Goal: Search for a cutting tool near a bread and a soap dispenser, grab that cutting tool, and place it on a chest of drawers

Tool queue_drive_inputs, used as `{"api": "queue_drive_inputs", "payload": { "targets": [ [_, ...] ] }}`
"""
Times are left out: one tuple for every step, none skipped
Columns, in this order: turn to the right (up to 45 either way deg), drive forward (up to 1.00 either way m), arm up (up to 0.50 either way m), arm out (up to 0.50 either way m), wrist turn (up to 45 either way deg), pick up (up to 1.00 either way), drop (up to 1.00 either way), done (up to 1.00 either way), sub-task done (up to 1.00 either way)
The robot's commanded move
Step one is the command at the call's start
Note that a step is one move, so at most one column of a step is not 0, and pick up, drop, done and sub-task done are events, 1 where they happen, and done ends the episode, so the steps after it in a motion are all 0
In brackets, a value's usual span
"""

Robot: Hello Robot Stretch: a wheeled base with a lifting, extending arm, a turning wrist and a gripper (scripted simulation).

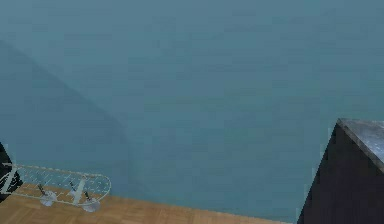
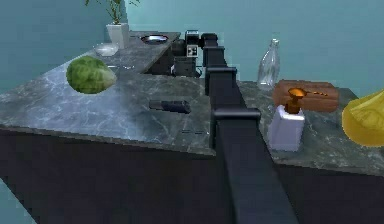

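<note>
Dark square arm (image 2: 232,120) reaching across grey marbled worktop (image 2: 60,105), gripper (image 2: 182,62) hanging near round shiny plate at 12 o'clock; cannot tell whether holding anything. Dark flat elongated thing (image 2: 170,103), probably cutting tool, lying at arm's 9 o'clock; brown bread loaf (image 2: 305,92) and white soap dispenser (image 2: 287,125) sitting at 3 o'clock, fitting search cue.

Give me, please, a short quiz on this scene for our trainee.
1. True or false: the dispenser stands on the counter, nearer the camera than the bread.
2. What lies on the floor in the forward view? A. skateboard B. ball C. chair
3. Fill in: the clear ____ stands beside the bread.
Key: 1 true; 2 A; 3 bottle.
</note>
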Motion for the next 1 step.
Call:
{"api": "queue_drive_inputs", "payload": {
  "targets": [
    [0.0,0.00,-0.14,0.00,0.0,0.00,0.00,0.00,0.00]
  ]
}}
